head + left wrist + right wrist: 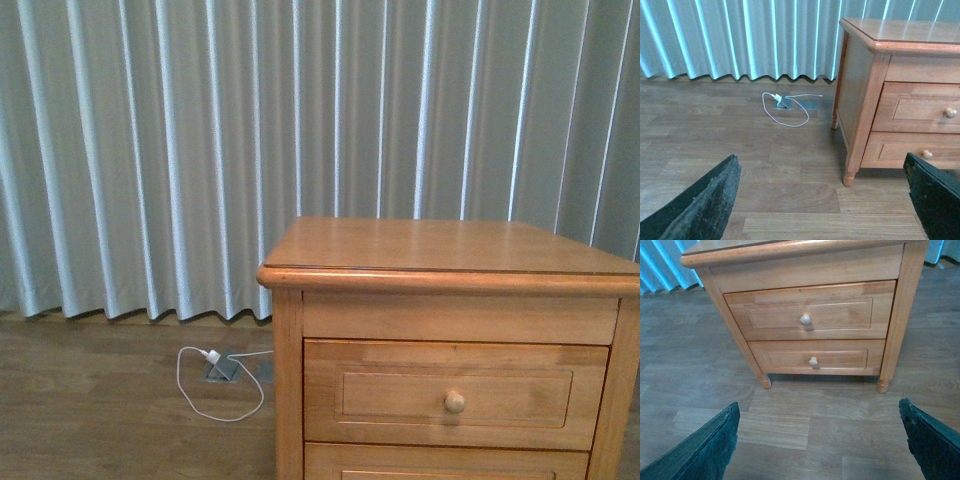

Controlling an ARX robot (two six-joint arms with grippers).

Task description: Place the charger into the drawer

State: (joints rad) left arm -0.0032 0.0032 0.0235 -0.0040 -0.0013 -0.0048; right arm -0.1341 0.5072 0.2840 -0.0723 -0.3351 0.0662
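The charger lies on the floor left of the nightstand. The honey-coloured nightstand (440,250) has a top drawer (400,395) with a round knob (455,401), and the drawer is shut. It also shows in the left wrist view (920,107) and the right wrist view (840,315). My left gripper (820,167) is open and empty above the wood floor, left of the nightstand. My right gripper (818,410) is open and empty above the floor in front of the drawers.
A second drawer (790,359) below the top one is also shut. The white charger plug with a long thin white cable (212,357) lies by a floor socket (222,369) left of the nightstand. Grey curtains (150,150) hang behind.
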